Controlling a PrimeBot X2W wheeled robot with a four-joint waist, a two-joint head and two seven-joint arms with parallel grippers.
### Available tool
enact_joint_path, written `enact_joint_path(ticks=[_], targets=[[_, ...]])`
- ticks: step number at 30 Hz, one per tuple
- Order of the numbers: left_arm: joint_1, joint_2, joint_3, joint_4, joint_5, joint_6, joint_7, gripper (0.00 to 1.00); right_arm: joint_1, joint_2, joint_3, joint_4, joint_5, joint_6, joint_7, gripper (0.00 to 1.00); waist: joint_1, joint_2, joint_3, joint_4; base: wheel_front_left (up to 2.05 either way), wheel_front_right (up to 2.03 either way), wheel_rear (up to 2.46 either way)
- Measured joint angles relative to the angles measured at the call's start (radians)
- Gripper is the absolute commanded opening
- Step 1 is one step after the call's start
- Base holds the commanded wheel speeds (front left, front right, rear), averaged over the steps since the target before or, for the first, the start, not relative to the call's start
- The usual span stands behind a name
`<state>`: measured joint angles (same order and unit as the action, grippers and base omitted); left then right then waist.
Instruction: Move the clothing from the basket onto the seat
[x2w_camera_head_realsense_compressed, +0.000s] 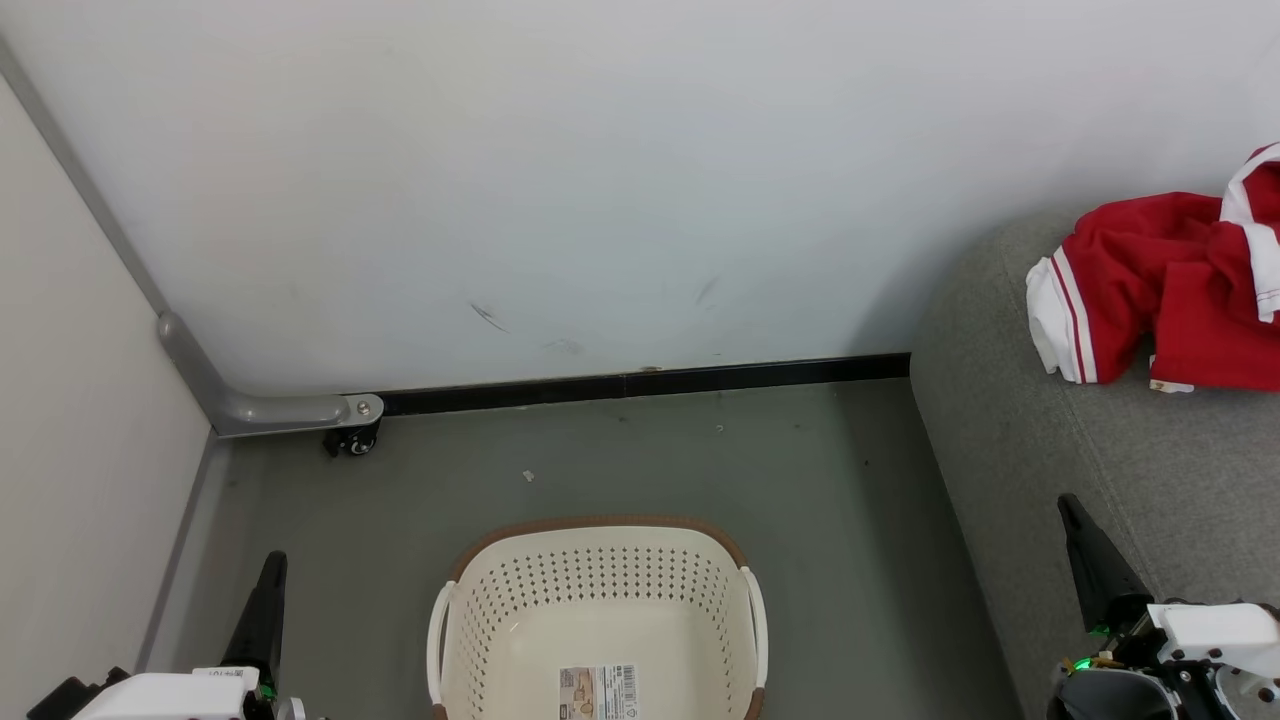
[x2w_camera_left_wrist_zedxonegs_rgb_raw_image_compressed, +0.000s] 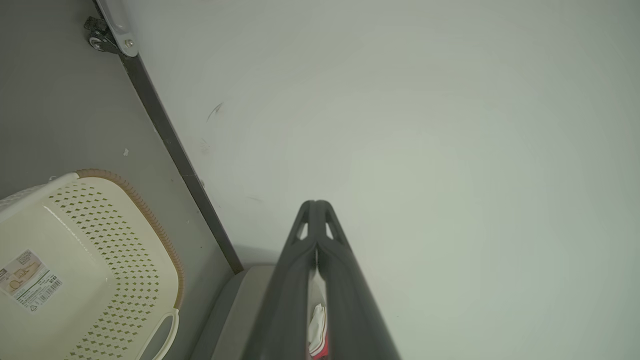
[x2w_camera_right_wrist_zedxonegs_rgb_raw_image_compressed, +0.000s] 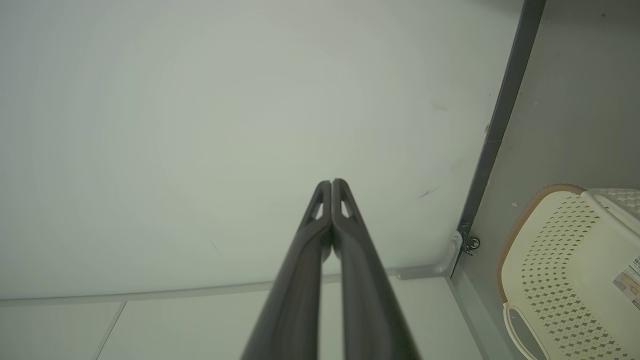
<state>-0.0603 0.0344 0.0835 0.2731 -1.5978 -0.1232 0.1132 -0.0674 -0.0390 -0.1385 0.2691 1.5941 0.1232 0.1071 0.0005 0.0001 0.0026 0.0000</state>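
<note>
Clothing (x2w_camera_head_realsense_compressed: 1165, 290) on seat (x2w_camera_head_realsense_compressed: 1010, 450), well apart from basket (x2w_camera_head_realsense_compressed: 600, 578).

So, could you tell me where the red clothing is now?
Head view, upper right: the red clothing lies crumpled on the grey sofa, well apart from the basket.

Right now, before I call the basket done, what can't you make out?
- The basket: the head view's bottom edge cuts off its near end, and both wrist views crop it too, so a leftover garment there can't be ruled out.
- The clothing on the seat: the head view's right edge cuts it; garment count unclear.
- Left wrist view: the shut left gripper hides all but a sliver of the clothing.
- The label: too small to read.
</note>
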Motion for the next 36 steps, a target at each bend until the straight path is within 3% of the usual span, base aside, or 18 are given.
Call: enact_joint_path(ticks=[36], targets=[[0.0,0.0,0.0,0.0,0.0,0.0,0.0,0.0,0.0,0.0,0.0,0.0,0.0,0.0,0.0,0.0,-0.0002,0.0,0.0,0.0,0.0,0.0,0.0]])
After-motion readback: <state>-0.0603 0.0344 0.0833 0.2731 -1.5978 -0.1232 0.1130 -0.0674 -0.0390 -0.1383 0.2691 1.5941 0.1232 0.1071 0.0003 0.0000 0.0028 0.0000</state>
